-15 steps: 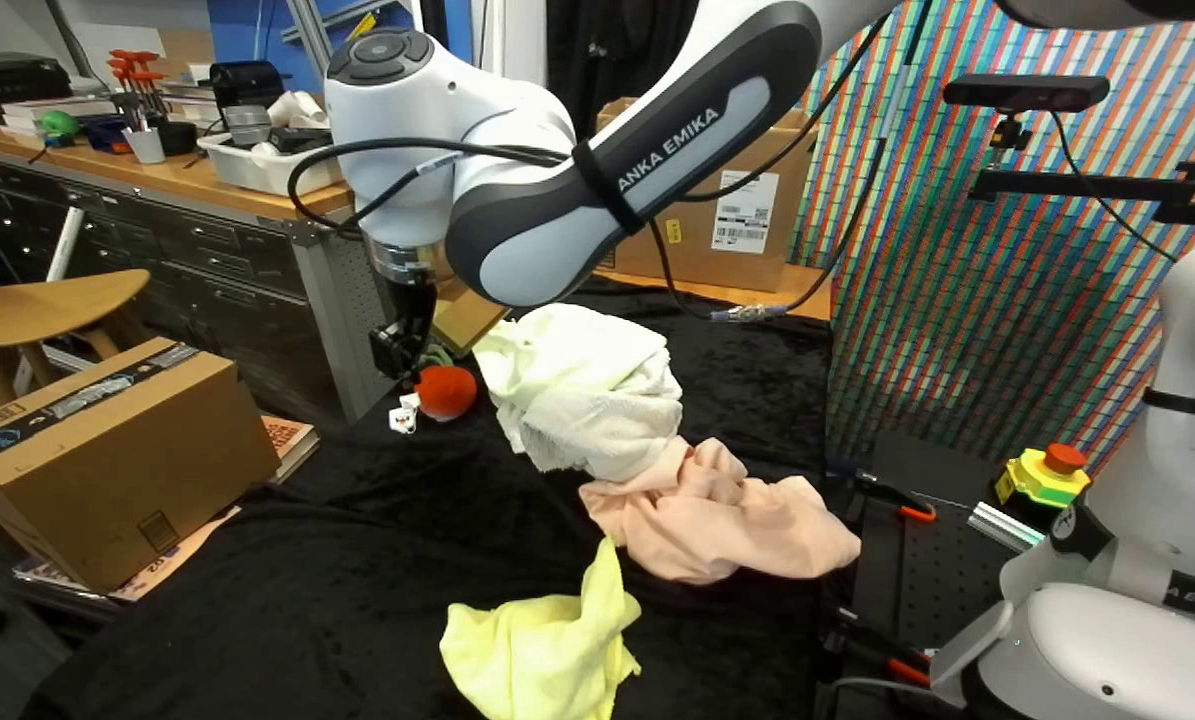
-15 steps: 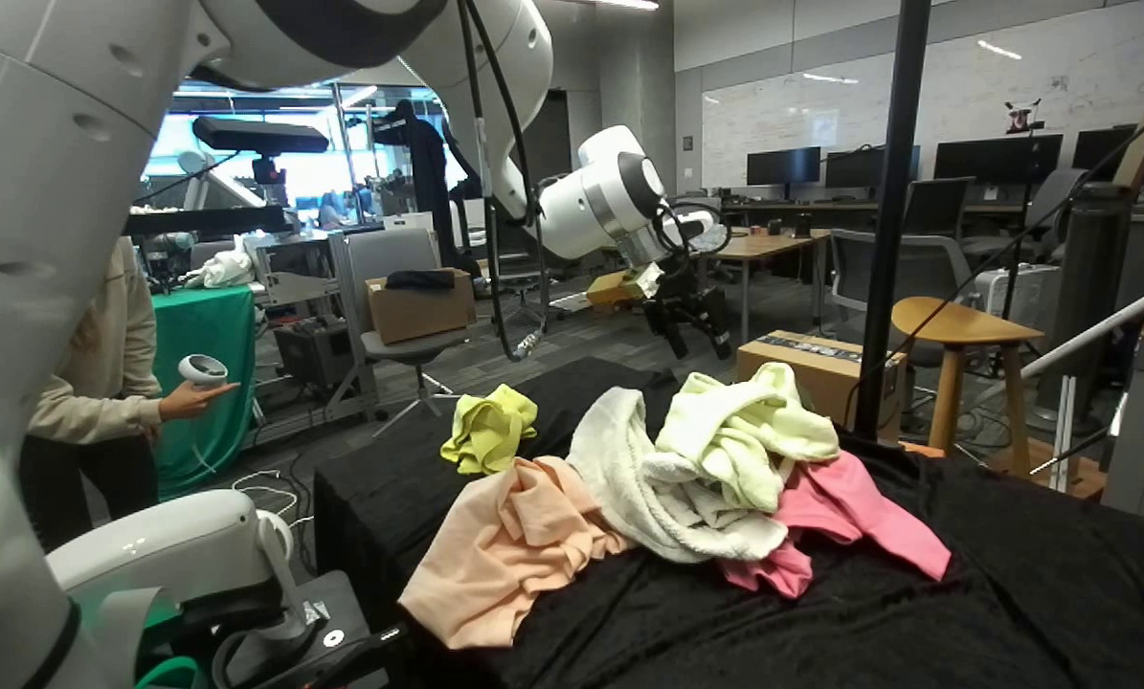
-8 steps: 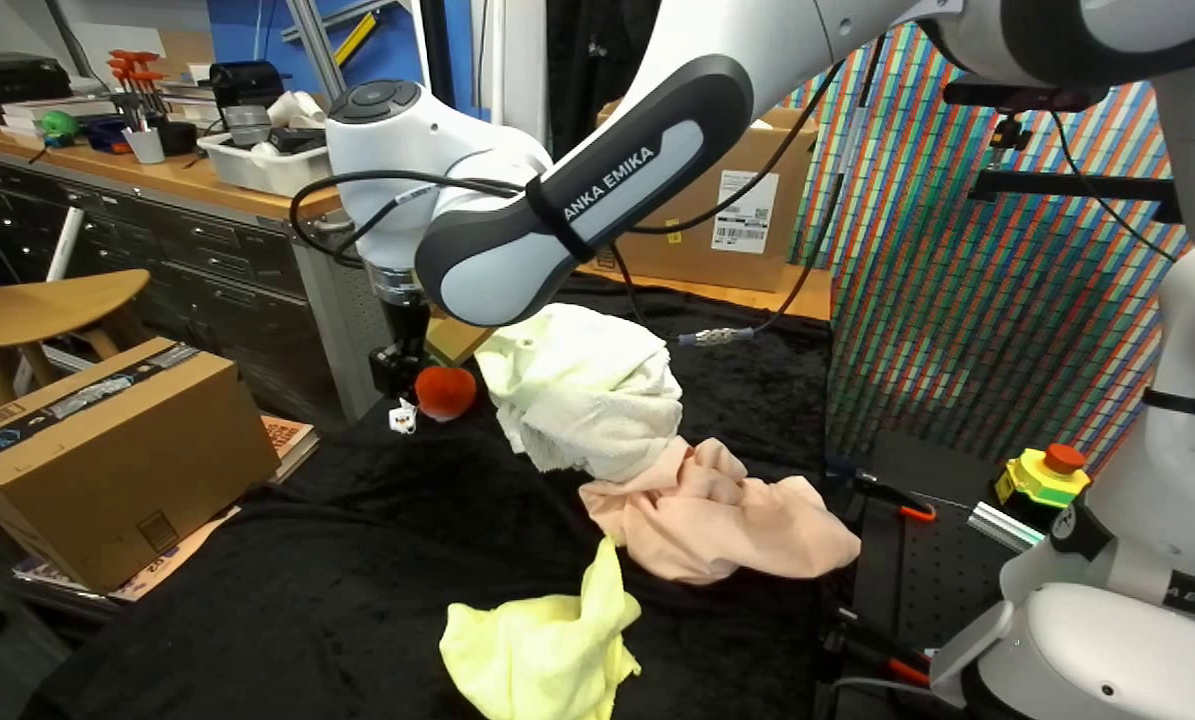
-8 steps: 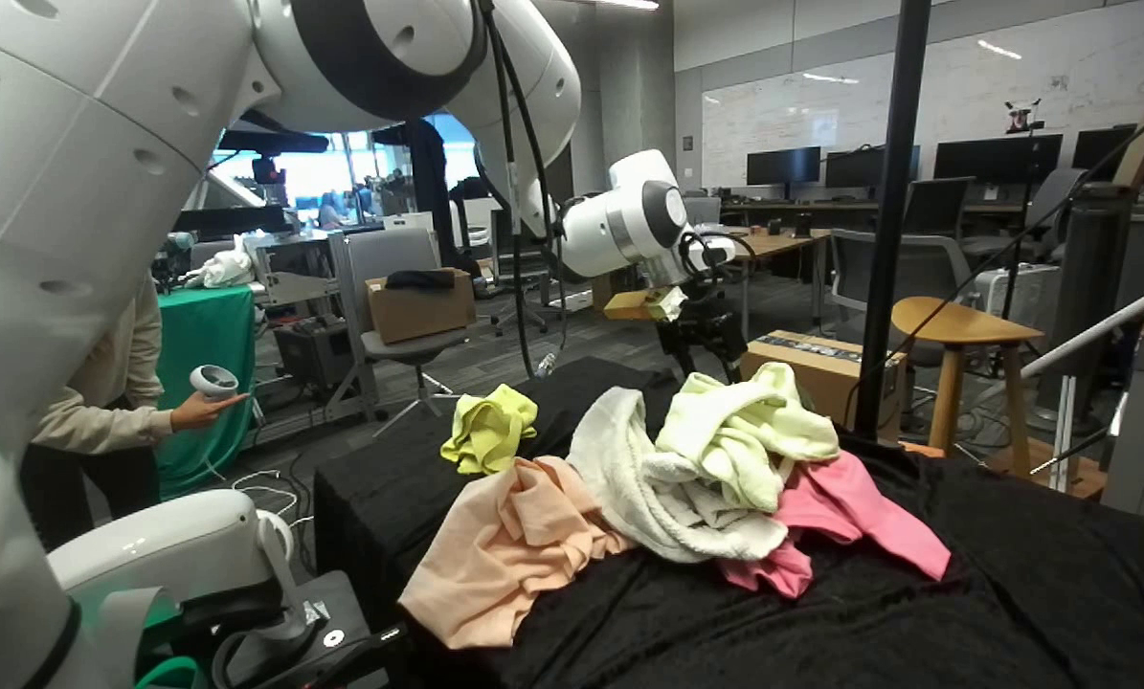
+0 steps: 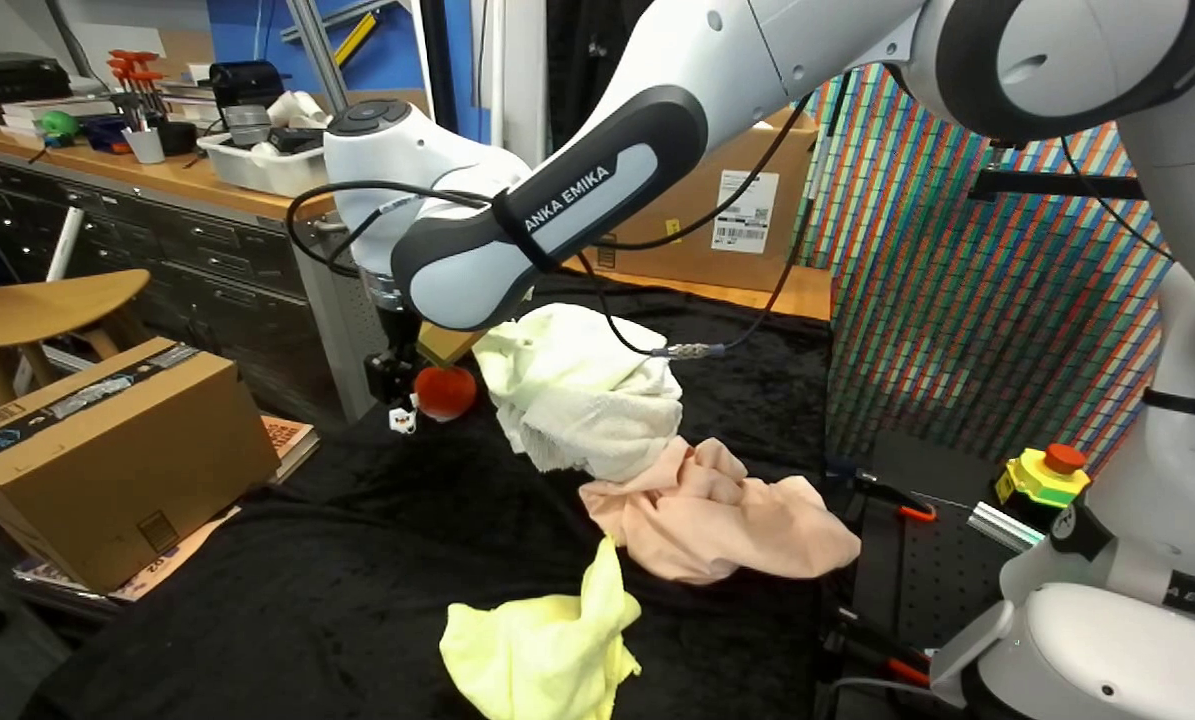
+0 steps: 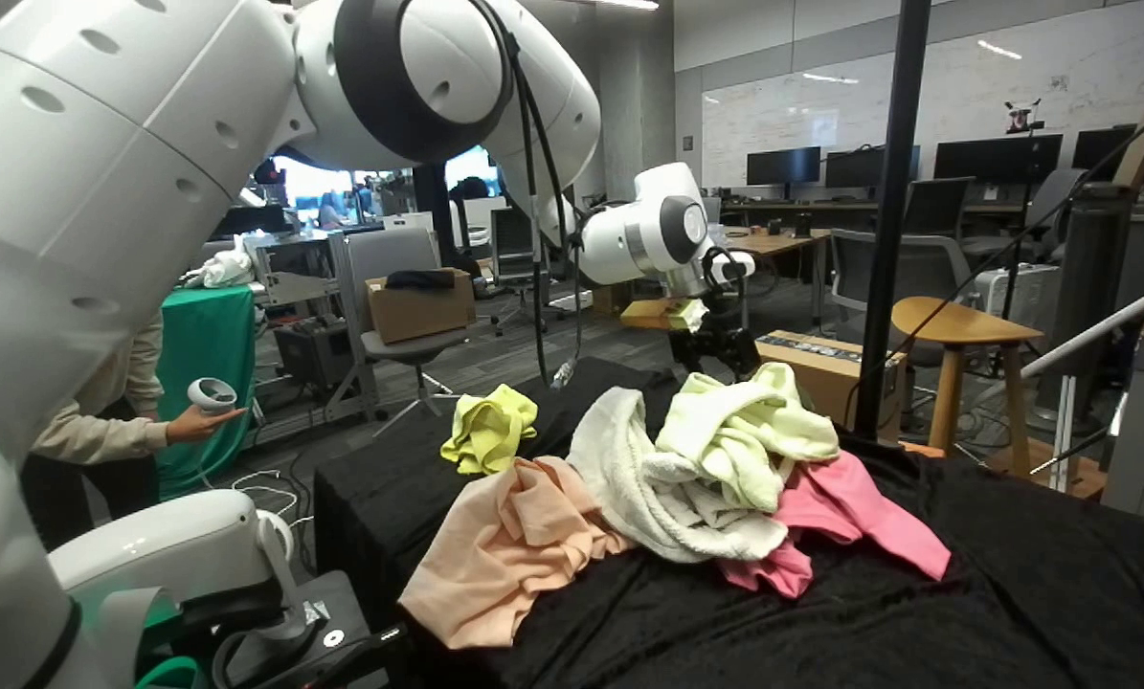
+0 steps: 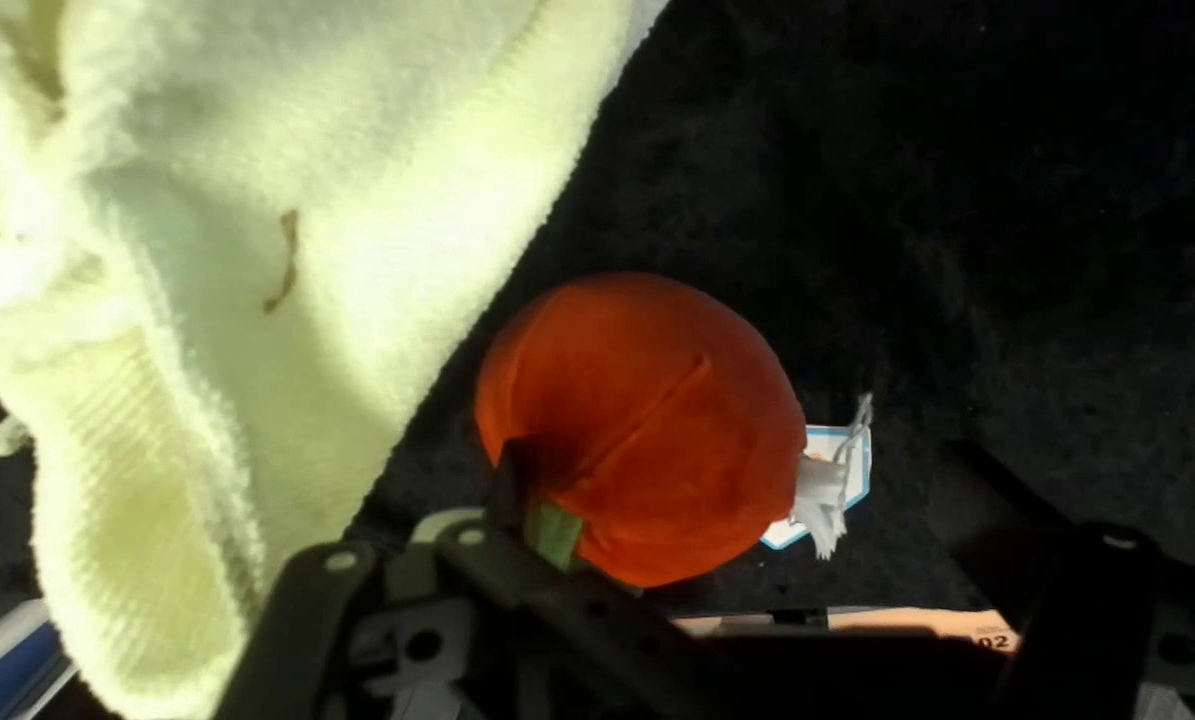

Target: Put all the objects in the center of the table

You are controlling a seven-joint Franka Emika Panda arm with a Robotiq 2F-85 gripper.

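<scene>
1. The red-orange ball (image 7: pixel 647 420) is seen on the black-draped table (image 5: pixel 367 560), just beside the pale yellow-green cloth (image 7: pixel 437 220).
2. The gripper (image 7: pixel 740 475) is spread wide near it, contact being unclear.
3. The pink cloth (image 6: pixel 863 517) is partly covered by the white cloth (image 6: pixel 624 478).

Table (image 5: pixel 377 570) in both exterior views, wrist view downward (close)

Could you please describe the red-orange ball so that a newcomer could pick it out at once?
Start with the table draped in black fabric and find the heap of pale cloths on it. Beside that heap, on the side away from the peach cloth, lies the red-orange ball. Unlike the crumpled cloths, it is round, with a white tag attached.
</scene>
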